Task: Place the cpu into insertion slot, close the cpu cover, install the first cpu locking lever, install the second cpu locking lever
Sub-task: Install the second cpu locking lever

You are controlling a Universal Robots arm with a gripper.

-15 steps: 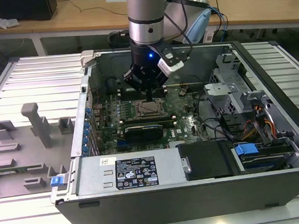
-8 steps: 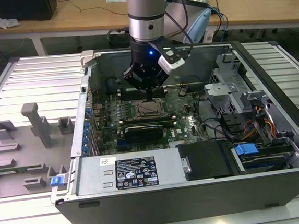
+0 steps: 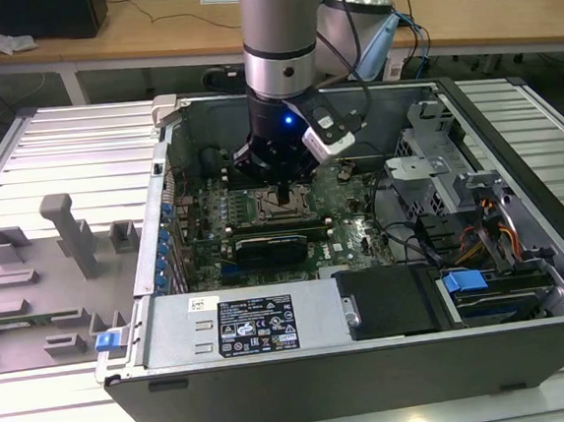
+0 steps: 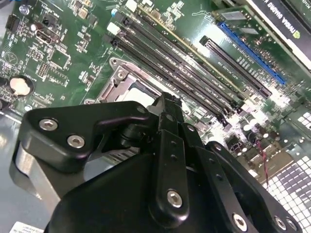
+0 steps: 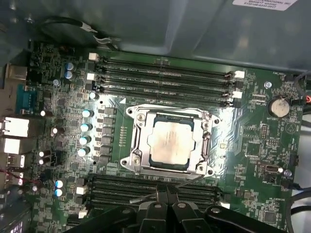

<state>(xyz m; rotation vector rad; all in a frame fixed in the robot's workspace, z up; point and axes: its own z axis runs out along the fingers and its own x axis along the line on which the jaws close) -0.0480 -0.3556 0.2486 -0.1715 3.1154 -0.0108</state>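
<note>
First wrist view — cpu (image 5: pixel 171 141) seated under the closed cpu cover (image 5: pixel 170 115), just ahead of the pincer (image 5: pixel 167 200), its fingers shut together, empty.

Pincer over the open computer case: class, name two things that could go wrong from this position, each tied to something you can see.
1. The pincer sits low over the green board, beside the memory slots; a sideways slip could knock them.
2. The chip lies in its socket under the metal cover, with a thin lever sticking out. A misjudged push might bend the lever or stress the chip.

Arm upright, wrist pointing straight down, claw (image 5: pixel 167 194) fingers pressed together.
</note>
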